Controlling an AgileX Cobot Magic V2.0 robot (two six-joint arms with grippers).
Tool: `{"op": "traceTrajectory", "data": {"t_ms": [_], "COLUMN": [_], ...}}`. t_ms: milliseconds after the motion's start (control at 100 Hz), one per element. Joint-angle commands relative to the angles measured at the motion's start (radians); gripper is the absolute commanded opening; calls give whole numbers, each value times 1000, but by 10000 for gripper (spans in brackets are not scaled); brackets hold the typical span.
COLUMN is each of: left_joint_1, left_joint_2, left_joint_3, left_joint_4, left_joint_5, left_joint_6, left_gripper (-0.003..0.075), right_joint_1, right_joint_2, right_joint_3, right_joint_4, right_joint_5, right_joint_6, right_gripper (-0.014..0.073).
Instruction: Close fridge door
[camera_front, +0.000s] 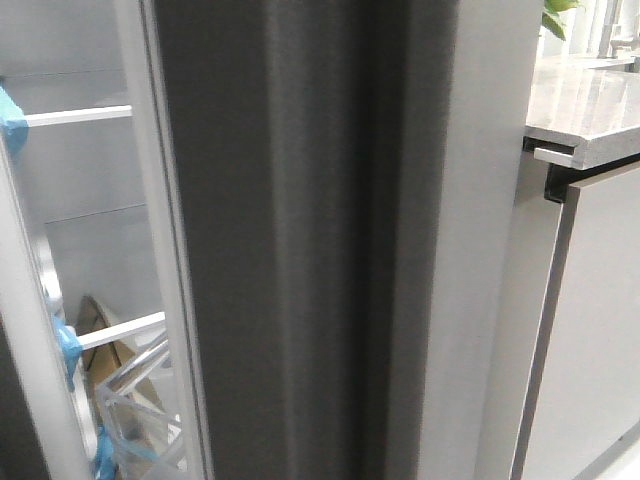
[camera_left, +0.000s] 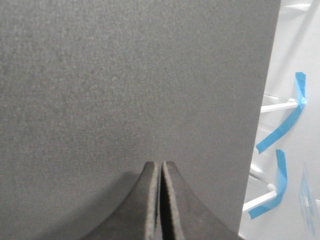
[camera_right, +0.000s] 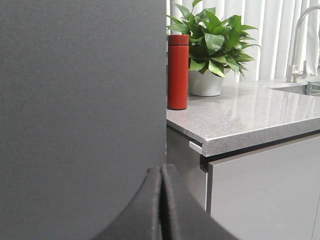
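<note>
The fridge door (camera_front: 320, 240) stands very near the front camera, edge on, with a dark groove running down its thick edge, and it fills the middle of the view. To its left the white inside shows, with shelf rails (camera_front: 78, 116) and blue tape (camera_front: 12, 122). The left gripper (camera_left: 161, 172) has its fingers pressed together, empty, right at the grey door face. The right gripper (camera_right: 161, 175) is closed the same way, near a grey panel (camera_right: 82, 100). Beside it a red bottle (camera_right: 177, 71) and a plant (camera_right: 212, 45) stand on the counter (camera_right: 250, 115).

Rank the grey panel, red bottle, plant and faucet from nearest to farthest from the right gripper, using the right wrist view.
1. Grey panel, directly ahead of the right gripper.
2. Red bottle, on the counter's near corner.
3. Plant, just behind the bottle.
4. Faucet, at the far sink.
</note>
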Motion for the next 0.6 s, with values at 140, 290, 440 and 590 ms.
{"op": "traceTrajectory", "data": {"t_ms": [140, 290, 440, 590], "left_joint_1": [-5, -5, -5, -5], "left_joint_2": [19, 19, 19, 19], "left_joint_3": [28, 28, 28, 28], "left_joint_4": [-2, -2, -2, -2], "left_joint_5": [-77, -77, -77, -77], "left_joint_6": [-3, -3, -3, -3], "left_gripper": [-20, -21, -21, -21], "right_joint_1": [2, 7, 8, 35], "right_joint_2": [-13, 22, 135, 260], "right_joint_3": [11, -61, -230, -431], "right_joint_4": [-12, -12, -12, -12], "right_joint_5": [-88, -78, -7, 86], "right_joint_6": [2, 2, 2, 2], "right_gripper": [-76, -76, -76, -76]}}
